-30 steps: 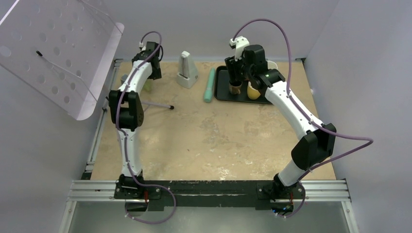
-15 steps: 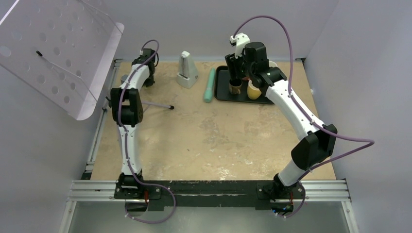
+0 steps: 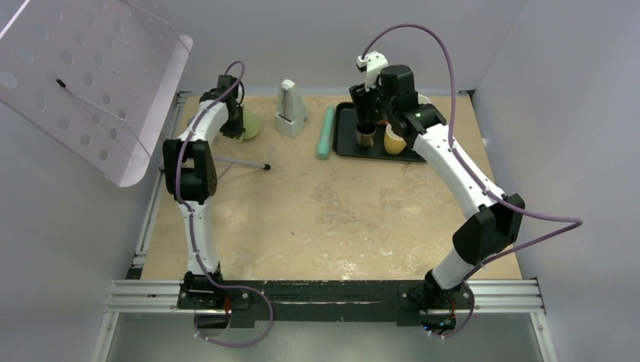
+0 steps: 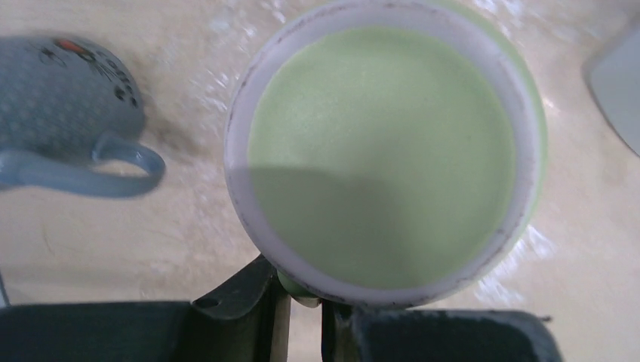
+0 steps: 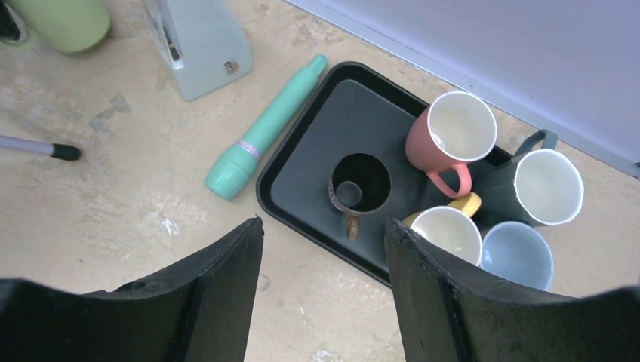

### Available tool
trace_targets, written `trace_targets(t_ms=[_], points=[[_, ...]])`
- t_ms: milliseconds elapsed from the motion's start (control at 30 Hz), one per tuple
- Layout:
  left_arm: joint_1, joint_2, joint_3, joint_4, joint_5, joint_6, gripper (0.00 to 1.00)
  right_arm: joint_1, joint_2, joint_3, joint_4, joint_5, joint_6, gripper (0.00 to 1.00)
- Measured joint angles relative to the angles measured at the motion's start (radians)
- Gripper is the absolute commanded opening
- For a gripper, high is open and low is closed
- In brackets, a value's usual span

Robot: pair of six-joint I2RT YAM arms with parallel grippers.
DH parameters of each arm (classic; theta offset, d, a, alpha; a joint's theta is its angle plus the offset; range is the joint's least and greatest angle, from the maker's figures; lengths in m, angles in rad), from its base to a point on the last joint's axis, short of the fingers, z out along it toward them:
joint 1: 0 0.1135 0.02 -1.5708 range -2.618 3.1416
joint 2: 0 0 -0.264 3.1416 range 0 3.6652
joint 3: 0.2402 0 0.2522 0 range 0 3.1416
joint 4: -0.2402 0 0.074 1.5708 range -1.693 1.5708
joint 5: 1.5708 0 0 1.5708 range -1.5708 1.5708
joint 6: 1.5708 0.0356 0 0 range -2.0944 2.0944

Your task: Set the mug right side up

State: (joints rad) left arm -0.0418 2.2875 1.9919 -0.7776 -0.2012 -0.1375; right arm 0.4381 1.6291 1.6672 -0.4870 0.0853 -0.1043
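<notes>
Looking down from above, I see the left gripper (image 3: 233,125) at the green mug (image 3: 249,125), far left on the table (image 3: 332,219). Left wrist: that claw is clenched on the mug's handle (image 4: 294,286), with a grey mug (image 4: 68,113) nearby. Right wrist: the right gripper (image 5: 323,226) hangs released over the black tray (image 5: 302,151).

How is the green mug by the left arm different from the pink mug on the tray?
The green mug sits on the table; the pink mug stands in the black tray. The green mug shows a flat closed face upward, the pink mug an open mouth. The green mug's handle is pinched by the left tool; no tool holds the pink mug. Both have handles.
</notes>
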Motion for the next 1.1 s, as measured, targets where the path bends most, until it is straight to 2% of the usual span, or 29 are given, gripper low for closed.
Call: trace_targets(t_ms=[167, 333, 500, 767, 967, 1100], points=[[-0.006, -0.166, -0.140, 0.013, 0.111, -0.008, 0.00, 0.000, -0.061, -0.085, 0.092, -0.058, 0.068, 0.63], [-0.005, -0.334, -0.224, 0.006, 0.229, -0.015, 0.00, 0.001, -0.176, -0.312, 0.362, -0.240, 0.298, 0.80], [-0.005, -0.426, -0.223, -0.034, 0.350, -0.035, 0.00, 0.028, -0.168, -0.475, 0.632, -0.344, 0.544, 0.86], [-0.012, -0.530, -0.223, -0.136, 0.516, -0.051, 0.00, 0.117, -0.023, -0.488, 0.903, -0.430, 0.764, 0.88], [-0.045, -0.534, -0.210, -0.177, 0.692, -0.090, 0.00, 0.130, 0.072, -0.477, 1.039, -0.475, 0.872, 0.88], [-0.071, -0.549, -0.192, -0.172, 0.778, -0.119, 0.00, 0.130, 0.134, -0.455, 1.110, -0.506, 0.944, 0.84]])
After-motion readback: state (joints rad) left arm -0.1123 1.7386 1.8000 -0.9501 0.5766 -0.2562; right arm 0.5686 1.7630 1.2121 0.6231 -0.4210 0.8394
